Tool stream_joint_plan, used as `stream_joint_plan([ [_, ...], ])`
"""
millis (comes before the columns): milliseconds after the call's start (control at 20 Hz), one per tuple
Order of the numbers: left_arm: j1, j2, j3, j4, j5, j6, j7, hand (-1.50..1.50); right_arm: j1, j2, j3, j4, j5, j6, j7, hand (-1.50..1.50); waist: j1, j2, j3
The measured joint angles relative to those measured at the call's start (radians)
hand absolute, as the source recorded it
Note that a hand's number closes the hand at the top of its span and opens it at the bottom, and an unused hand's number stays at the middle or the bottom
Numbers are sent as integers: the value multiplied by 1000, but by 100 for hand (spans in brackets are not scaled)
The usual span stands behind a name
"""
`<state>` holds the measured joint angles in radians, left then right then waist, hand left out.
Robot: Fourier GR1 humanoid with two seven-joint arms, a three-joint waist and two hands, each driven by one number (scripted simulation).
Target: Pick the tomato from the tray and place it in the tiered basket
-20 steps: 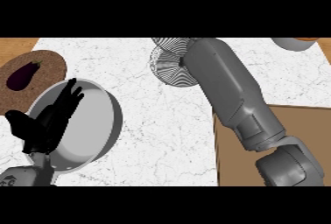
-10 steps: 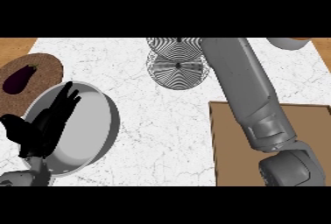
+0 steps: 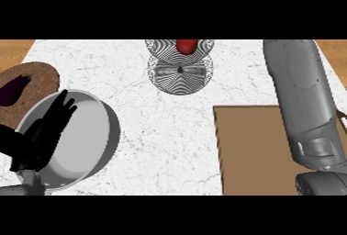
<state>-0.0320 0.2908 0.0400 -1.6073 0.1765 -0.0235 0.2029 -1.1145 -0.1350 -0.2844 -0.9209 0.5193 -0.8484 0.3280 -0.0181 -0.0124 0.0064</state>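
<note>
Left hand (image 3: 41,133) rests, fingers straight, over a pan (image 3: 85,137) beside the eggplant (image 3: 15,88).

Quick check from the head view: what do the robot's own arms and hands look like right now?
The right forearm is a smooth grey casing, rounded and tapering, with seam lines and a bulbous grey joint near the bottom edge. The left hand is matt black with slender fingers, on a grey wrist stub. No cables, markings or sleeves show. The right hand is out of view.
</note>
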Motion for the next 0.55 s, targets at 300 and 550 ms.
stream_joint_plan([
  [300,12,0,6,2,-3,5,-8,0,194,-117,-13,-275,-46,129,74,-150,-15,-4,1],
  [550,12,-4,7,-2,-8,8,-11,0,358,-214,-34,-535,-83,257,192,-150,-13,-2,0],
])
